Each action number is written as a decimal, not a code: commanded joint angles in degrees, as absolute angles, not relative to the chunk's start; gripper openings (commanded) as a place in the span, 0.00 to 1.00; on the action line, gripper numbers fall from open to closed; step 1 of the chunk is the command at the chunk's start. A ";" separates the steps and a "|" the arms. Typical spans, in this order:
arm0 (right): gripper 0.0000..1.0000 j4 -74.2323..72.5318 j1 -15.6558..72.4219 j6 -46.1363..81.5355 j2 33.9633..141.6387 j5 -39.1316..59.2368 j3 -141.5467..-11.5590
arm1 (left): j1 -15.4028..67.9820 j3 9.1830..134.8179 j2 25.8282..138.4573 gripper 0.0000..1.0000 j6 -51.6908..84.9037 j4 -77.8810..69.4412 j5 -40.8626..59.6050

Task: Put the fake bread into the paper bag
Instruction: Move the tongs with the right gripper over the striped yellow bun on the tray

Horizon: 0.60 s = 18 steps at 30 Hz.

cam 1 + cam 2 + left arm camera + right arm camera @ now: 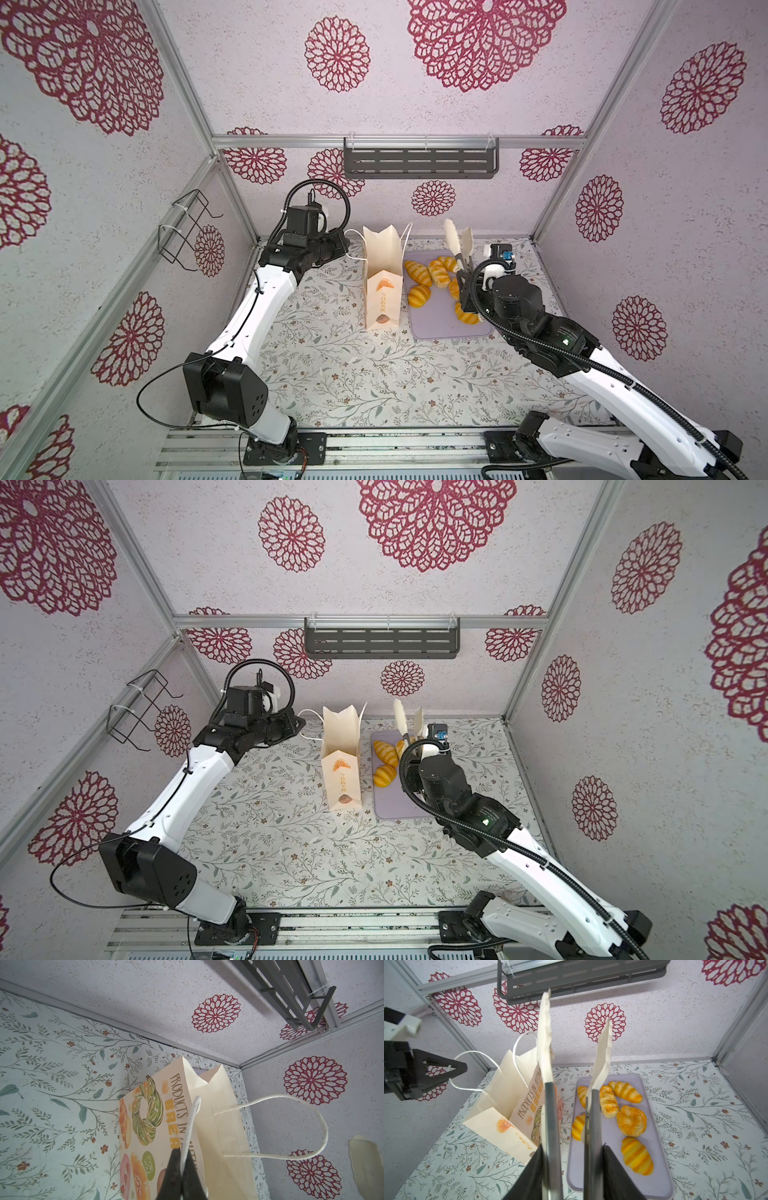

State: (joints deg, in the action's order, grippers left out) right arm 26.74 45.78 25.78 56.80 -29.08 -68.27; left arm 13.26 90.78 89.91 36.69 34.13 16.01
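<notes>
A desk (pixel 332 374) covered in a leafy floral print is shown from above in both top views, inside a booth whose walls are printed with red rosettes. The paper bag (pixel 384 286) (pixel 341 766) is stood upright near the middle of the desk's far edge, with its mouth open. One white cord handle (pixel 195 1107) of the bag is clamped between the jaws of the left gripper (pixel 182 1159). These jaws are pressed together on the cord, and the gripper is held at the bag's left side. Just beside the bag, toward the desk's right edge, a flat lilac tray (pixel 440 328) is laid.

The fake bread (pixel 631 1120) is spread over this tray. Six glossy orange pieces can be counted in the right wrist view. Most of them are gathered in the tray's far half, while one striped roll (pixel 636 1155) is set apart, closer to the tray's near end on its right side.

The right gripper (pixel 572 1147) is held above the tray, and its jaws are pressed against the two metal arms of a pair of tongs (pixel 550 1105). The tongs are tilted up toward the back wall, and their cream scalloped tips are spread apart. A gray slotted shelf (pixel 419 160) is fixed to the back wall, and a black wire rack (pixel 187 232) to the left wall.
</notes>
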 commanded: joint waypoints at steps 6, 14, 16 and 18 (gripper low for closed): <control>0.44 31.24 40.21 27.18 55.03 -24.25 -66.82 | 13.37 90.09 88.52 0.00 36.47 33.07 15.91; 0.47 33.95 37.91 26.90 55.64 -21.32 -65.25 | 13.45 90.07 88.44 0.00 36.62 32.96 15.97; 0.47 34.90 37.32 26.56 56.23 -20.70 -65.12 | 13.45 89.96 88.42 0.00 36.58 32.95 16.00; 0.48 35.90 36.89 26.24 56.70 -20.40 -65.06 | 13.42 89.92 88.38 0.00 36.60 32.95 15.96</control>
State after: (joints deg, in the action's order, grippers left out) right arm 35.77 37.58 26.57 56.80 -21.08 -64.14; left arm 13.26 90.76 89.91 36.69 34.11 15.97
